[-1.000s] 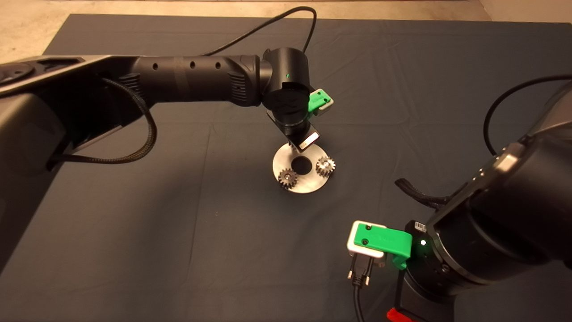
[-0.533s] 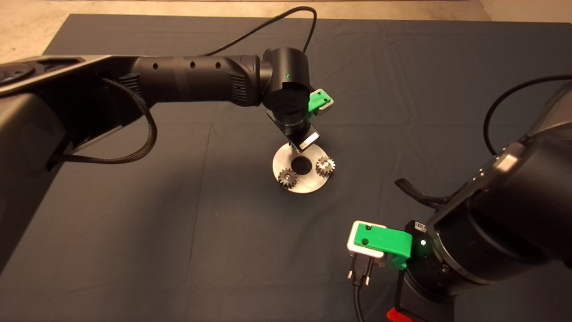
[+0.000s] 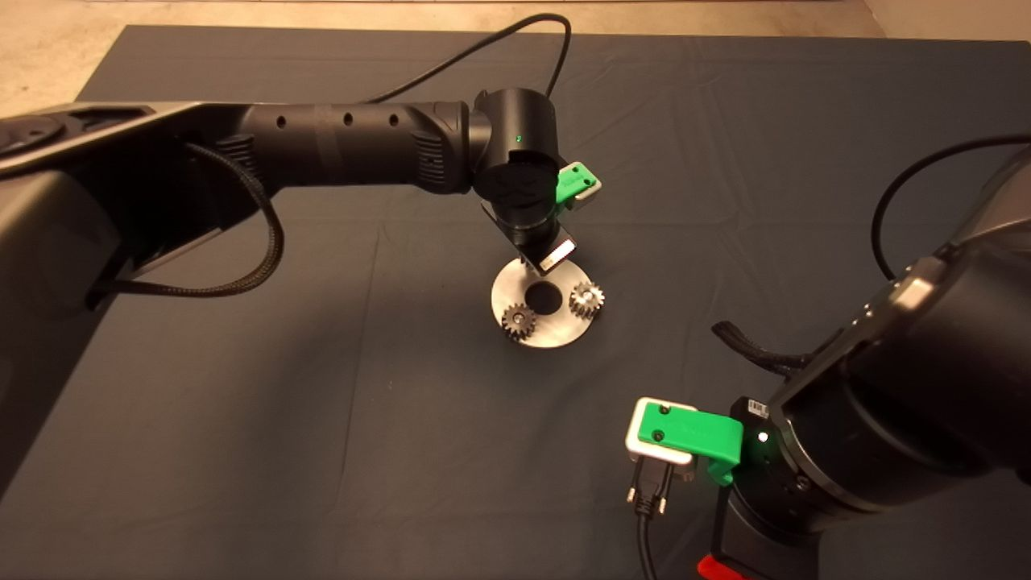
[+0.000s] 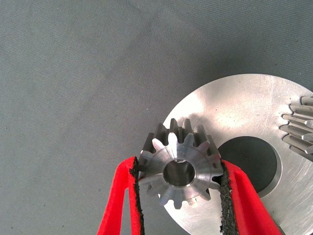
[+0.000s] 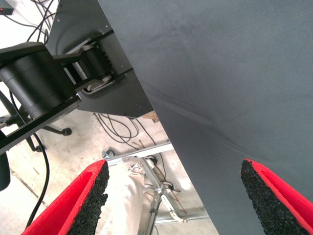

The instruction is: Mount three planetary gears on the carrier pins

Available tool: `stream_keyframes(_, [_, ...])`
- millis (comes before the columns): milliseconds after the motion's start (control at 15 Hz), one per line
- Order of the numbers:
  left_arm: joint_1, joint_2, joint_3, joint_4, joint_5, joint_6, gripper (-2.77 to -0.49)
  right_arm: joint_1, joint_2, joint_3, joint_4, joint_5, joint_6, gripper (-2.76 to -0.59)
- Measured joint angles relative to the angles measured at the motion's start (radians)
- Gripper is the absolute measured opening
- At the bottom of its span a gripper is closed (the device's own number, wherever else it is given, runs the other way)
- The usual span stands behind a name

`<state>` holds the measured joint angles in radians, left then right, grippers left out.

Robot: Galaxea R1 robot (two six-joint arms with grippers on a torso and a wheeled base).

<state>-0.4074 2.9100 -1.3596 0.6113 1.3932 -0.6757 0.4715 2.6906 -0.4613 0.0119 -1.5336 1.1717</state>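
The round silver disc [image 3: 556, 330] lies mid-mat with two planetary gears on it, one at its near left [image 3: 519, 321] and one at its right [image 3: 586, 299]. The left arm's wrist [image 3: 523, 201] hangs over the disc's far edge and hides its fingers from above. In the left wrist view my left gripper [image 4: 179, 169] is shut on a third gear [image 4: 180, 161], pads pressed on both flanks, right above the disc [image 4: 244, 107] beside its centre hole [image 4: 249, 156]. The carrier pins are hidden under gears and gripper. My right gripper [image 5: 173, 171] is parked at the lower right, open.
The dark mat [image 3: 322, 403] stretches wide around the disc. A black cable [image 3: 483, 48] loops behind the left arm. Past the mat's edge, the right wrist view shows the robot's base [image 5: 44, 83], floor cables and a metal frame [image 5: 151, 196].
The left arm has shifted only very slightly over the disc. The two seated gears and the right arm have not moved.
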Motion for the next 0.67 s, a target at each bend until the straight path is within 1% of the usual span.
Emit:
stream_keyframes(133, [0.0,0.002,0.0,0.0,0.002,0.0,-2.62,0.0,0.0,0.0,0.0,0.0,0.0,-1.36])
stream_keyframes(533, [0.003,0.002,0.0,0.004,-0.001,0.0,-2.62,0.0,0.0,0.0,0.0,0.0,0.0,-1.36])
stream_keyframes(667, [0.003,0.007,0.0,0.006,0.003,0.0,-2.62,0.0,0.0,0.0,0.0,0.0,0.0,-1.36])
